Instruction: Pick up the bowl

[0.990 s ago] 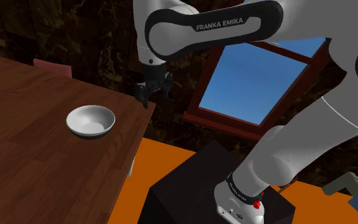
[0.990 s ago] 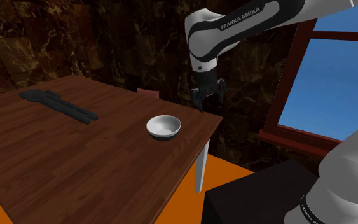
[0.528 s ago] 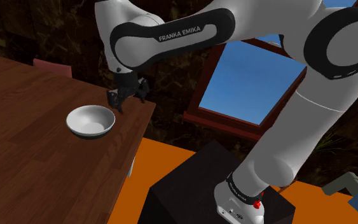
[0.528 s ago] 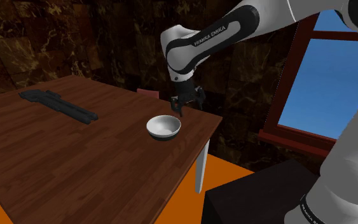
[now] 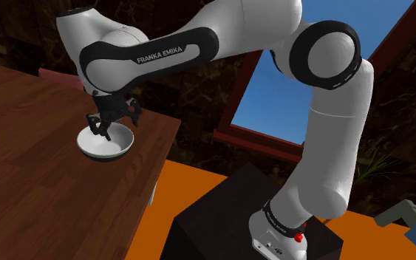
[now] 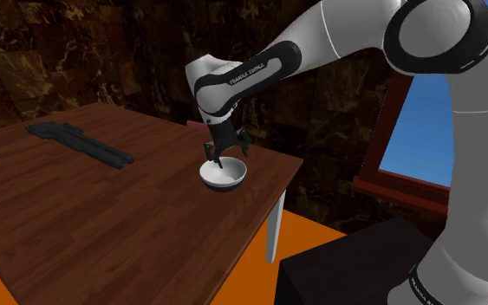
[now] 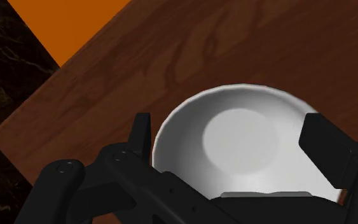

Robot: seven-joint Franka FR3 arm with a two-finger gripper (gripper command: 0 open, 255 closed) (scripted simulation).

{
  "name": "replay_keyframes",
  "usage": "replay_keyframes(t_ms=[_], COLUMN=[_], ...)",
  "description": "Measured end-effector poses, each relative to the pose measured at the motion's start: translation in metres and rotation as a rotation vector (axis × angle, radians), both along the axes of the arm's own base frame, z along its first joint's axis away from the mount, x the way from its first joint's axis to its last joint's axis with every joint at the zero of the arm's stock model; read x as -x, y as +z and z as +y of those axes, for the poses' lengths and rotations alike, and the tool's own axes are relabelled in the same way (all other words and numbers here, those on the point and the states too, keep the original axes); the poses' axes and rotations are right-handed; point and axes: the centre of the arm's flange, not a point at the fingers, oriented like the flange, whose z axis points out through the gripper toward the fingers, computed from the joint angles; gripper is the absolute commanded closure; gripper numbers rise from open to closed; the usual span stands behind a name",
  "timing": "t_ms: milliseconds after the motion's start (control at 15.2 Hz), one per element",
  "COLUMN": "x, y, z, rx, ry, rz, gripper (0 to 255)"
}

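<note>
Open gripper [image 5: 104, 130] over the white bowl [image 7: 241, 137]
Its black fingers stand wide apart and hold nothing. The bowl sits between them, near the wooden table's [image 5: 29, 185] corner. The hand hides part of the bowl's rim.

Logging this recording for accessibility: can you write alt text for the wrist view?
A white bowl sits on a brown wooden table, close below the open black gripper, whose two fingers stand apart near the bowl's opposite sides. Orange floor shows past the table's corner.
</note>
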Motion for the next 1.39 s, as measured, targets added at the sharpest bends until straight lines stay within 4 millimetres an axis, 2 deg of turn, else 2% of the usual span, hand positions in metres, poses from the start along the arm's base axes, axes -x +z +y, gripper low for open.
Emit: replay_keyframes(t_ms=[396,528,660,858,1254,1320,1386], x=[-0.046,-0.062,-0.075,-0.082,-0.082,-0.082,-0.082], y=[-0.040,-0.048,-0.066,-0.079,-0.110,-0.111,-0.112], z=[0.054,0.071,0.093,0.102,0.103,0.103,0.103], rx=[0.020,0.026,0.032,0.037,0.038,0.038,0.038], ry=[0.006,0.009,0.011,0.012,0.011,0.011,0.011], rz=[-0.014,-0.019,-0.024,-0.026,-0.027,-0.027,-0.027], gripper=[0,0,0,0,0,255,255])
